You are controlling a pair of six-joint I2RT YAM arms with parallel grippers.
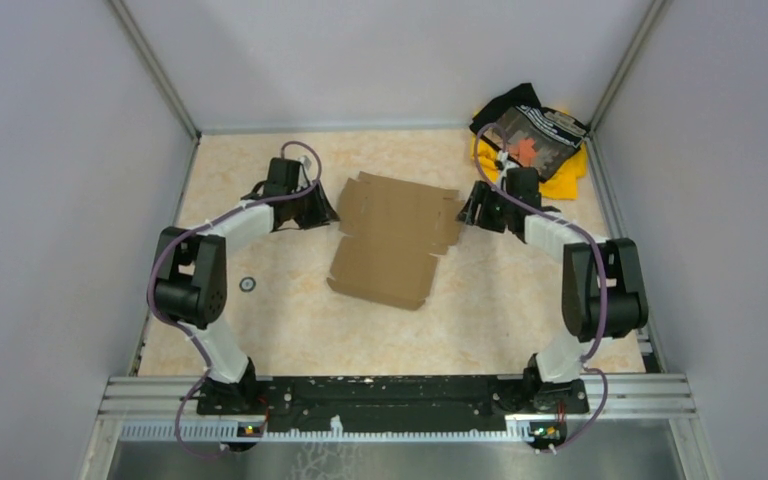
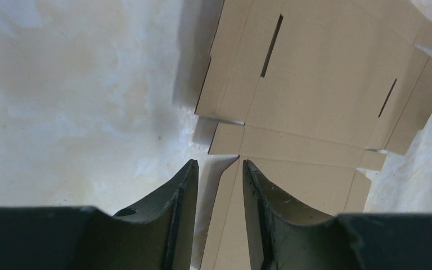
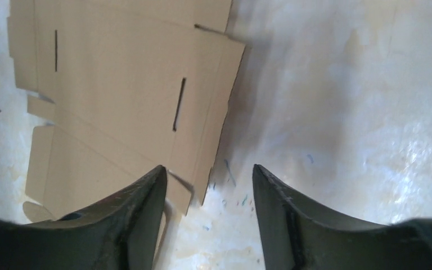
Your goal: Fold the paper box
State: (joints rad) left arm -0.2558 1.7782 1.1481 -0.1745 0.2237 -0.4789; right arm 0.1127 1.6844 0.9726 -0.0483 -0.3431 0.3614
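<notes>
Paper box (image 1: 392, 240) flat, lengthwise far-to-near (slightly skewed), left claw (image 2: 217, 163), right claw (image 3: 208, 167) agape, empty

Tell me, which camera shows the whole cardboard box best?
The top external view. There the whole flat paper box shows, every flap, lying on the table. The left wrist view shows only part of it beyond the left fingers, cut off; the right wrist view shows only part of it, also cut off.
</notes>
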